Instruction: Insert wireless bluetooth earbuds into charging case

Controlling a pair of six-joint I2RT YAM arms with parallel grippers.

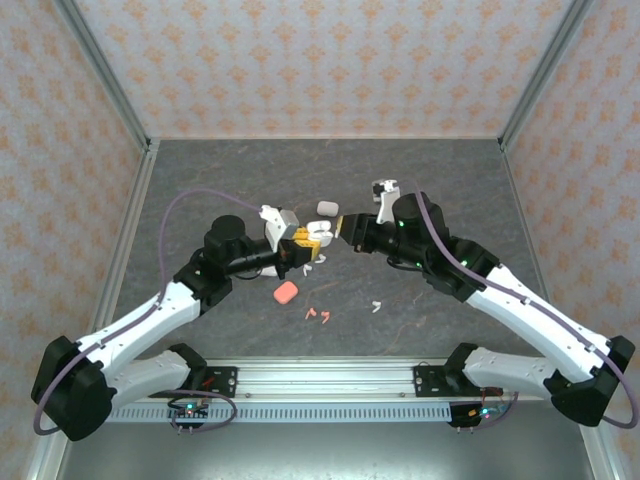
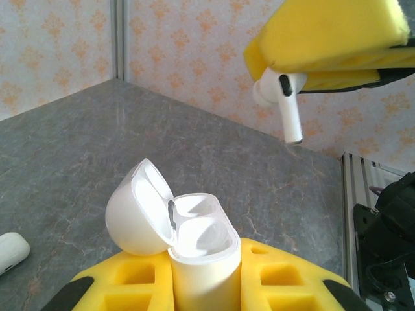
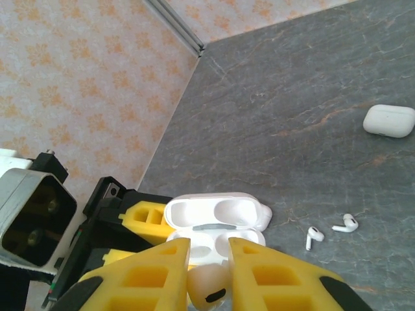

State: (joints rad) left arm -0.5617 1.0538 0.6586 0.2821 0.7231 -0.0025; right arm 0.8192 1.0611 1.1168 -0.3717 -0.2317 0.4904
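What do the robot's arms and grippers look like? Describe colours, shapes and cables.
The left arm and right arm have white link shells with black joints and bases. A lilac cable loops along each. The left gripper and right gripper carry blocky yellow finger pads with square recesses.

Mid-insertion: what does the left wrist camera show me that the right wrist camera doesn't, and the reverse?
Left wrist view: the white stemmed plastic earbud side-on, stem hanging down, up and right of the open white pebble-shaped charging case and apart from it. Right wrist view: a look down into that case's lid and base, plus two loose white earbuds on the grey stone-look table. Both: the right gripper pinching the earbud, the left gripper clamping the case, and a closed white case on the table, possibly not the same one.
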